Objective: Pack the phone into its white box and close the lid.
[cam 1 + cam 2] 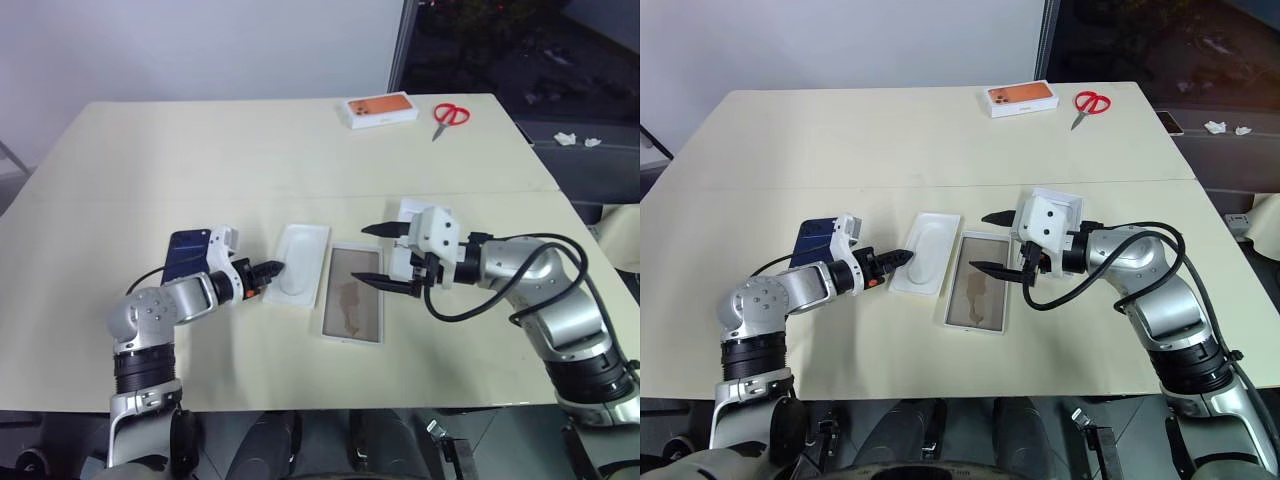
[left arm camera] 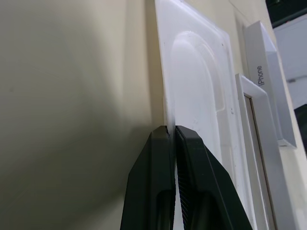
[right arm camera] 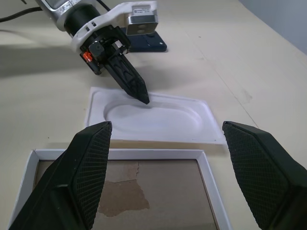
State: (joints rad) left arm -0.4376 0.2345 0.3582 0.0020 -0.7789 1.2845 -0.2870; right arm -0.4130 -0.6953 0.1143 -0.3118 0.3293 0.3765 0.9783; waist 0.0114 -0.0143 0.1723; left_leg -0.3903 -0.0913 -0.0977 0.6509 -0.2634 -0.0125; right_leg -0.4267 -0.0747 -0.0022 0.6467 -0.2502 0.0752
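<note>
Pinching the thin moulded white insert (image 1: 300,263) edge with left gripper (image 2: 171,132) closed tight. Hovering right gripper (image 3: 163,139), ribbed black fingers spread wide, over the shallow cardboard white box (image 1: 352,294) near the table's (image 1: 250,150) front edge.

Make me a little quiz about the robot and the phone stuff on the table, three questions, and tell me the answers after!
1. True or false: the phone already lies inside the white box.
2. What is the left gripper shut on: A) the red scissors, B) the edge of the white insert, C) the lid?
3. Fill the gap: the right gripper hangs over the white box with its fingers ____.

Key:
1. False: the phone lies on the table behind the left arm, and the box shows only its brown floor.
2. B
3. open
</note>
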